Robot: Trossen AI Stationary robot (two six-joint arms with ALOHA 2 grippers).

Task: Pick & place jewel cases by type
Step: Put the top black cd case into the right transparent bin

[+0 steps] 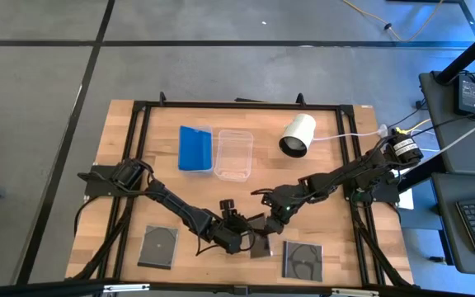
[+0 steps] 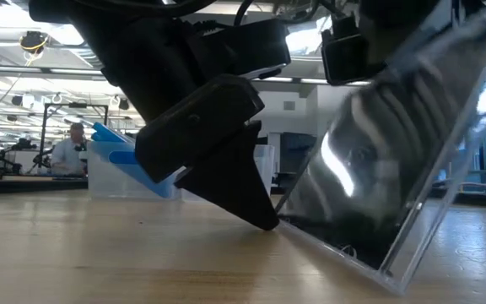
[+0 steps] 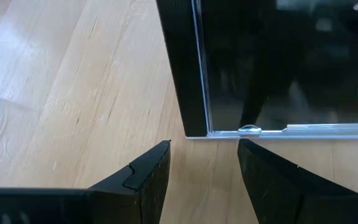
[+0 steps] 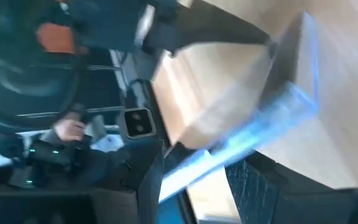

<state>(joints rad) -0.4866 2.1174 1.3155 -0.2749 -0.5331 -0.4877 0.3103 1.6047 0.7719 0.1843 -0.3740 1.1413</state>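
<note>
A dark jewel case [image 2: 369, 169] stands tilted near the middle of the table's front, between my two grippers. My right gripper [image 4: 194, 168] is part open around it from the far right. My left gripper [image 3: 204, 146] is open and low at the case's left, its fingertips just short of the case's lower edge [image 3: 247, 130]. Two more dark jewel cases lie flat on the table, one front left [image 1: 157, 246] and one front right [image 1: 302, 258]. Blue jewel cases [image 1: 195, 147] stand in a clear tub at the back. My left gripper's fingertips [image 2: 264, 221] stand down at the table, right by the case's lower edge; I cannot tell whether they touch it. My right gripper has the case's raised edge [image 4: 191, 171] between its two part-open fingers, slanting down from the far right. The case leans steeply, its lower edge [image 2: 336, 249] on the table.
A second clear tub [image 1: 233, 153] stands beside the one with the blue cases. A white cylinder [image 1: 298, 134] lies at the back right with a cable running to the table's right edge. Bare wood lies between the tubs and the grippers.
</note>
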